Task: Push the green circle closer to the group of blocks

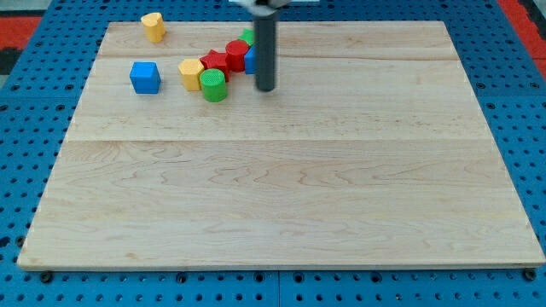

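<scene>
Two blocks sit half-hidden behind my tip (265, 88).

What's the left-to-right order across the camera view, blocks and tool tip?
Blue cube → yellow block near the top edge → yellow block in the cluster → green circle → my tip. Red, green and blue blocks behind the rod overlap; left out.

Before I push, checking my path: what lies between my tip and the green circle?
Bare board in the camera view: my tip stands right of the green circle.

Blocks: two yellow (153, 26), two blue (145, 77), two red (236, 54), two green (213, 85)
</scene>
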Motion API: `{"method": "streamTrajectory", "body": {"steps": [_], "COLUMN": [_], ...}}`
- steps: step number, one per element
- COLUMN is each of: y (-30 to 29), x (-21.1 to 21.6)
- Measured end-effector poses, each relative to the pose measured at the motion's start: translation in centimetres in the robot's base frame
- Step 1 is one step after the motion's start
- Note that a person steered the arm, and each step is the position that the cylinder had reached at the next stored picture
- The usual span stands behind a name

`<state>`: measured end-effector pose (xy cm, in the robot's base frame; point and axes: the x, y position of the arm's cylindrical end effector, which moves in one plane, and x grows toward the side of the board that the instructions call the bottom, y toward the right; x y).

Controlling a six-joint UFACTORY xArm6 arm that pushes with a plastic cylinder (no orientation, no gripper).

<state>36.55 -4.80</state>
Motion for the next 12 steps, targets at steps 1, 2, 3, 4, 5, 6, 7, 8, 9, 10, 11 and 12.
{"method": "streamTrajectory", "body": {"steps": [1,2,3,4,5,6,7,8,9,10,11,12], "y": [-11.5,-16.4,-13.3,-9.6,-8.0,-4.0,-0.1,1.9,3.1,4.1,5.5,5.9], "x": [3.8,0.1,-3.4,-2.5,-0.5,-0.6,-1.0,-1.0,-2.0,-2.6,-2.6,-3.2]}}
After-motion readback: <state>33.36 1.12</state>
